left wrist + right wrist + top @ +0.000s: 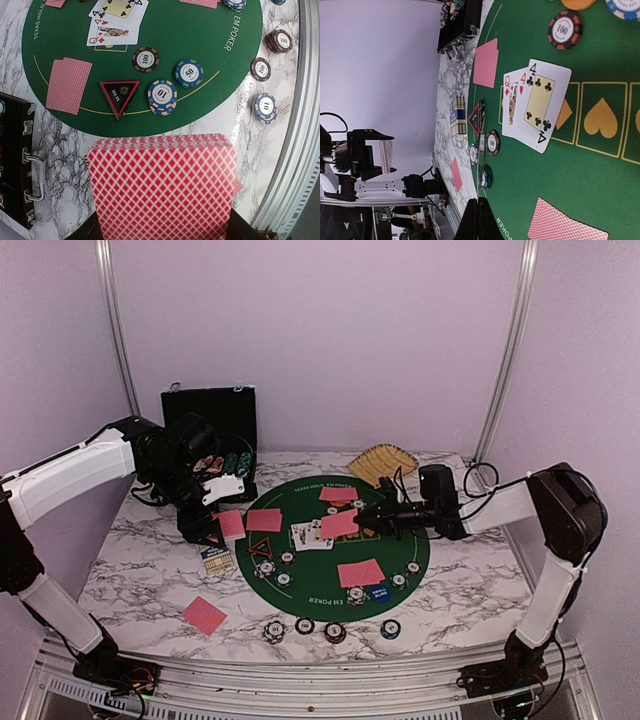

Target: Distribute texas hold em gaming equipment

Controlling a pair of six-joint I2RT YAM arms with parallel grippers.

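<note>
My left gripper point(212, 525) is shut on a deck of red-backed playing cards point(162, 190), held above the marble left of the green mat; the deck fills the near part of the left wrist view. Beyond it lie the black-red triangular marker point(120, 95) and striped chips marked 100 point(145, 59), 50 point(189, 73) and 10 point(162, 96). My right gripper point(370, 513) is shut on a single pink-backed card point(340, 523) over the mat's middle; it shows edge-on in the right wrist view point(480, 170). Face-up cards point(311, 534) lie at the centre.
Face-down cards lie on the round green mat point(330, 585) at several seats and on the marble point(204, 614). Chip stacks point(335, 631) stand along the front edge. An open black case point(212, 425), a card box point(217, 558) and a tan basket point(383, 462) are nearby.
</note>
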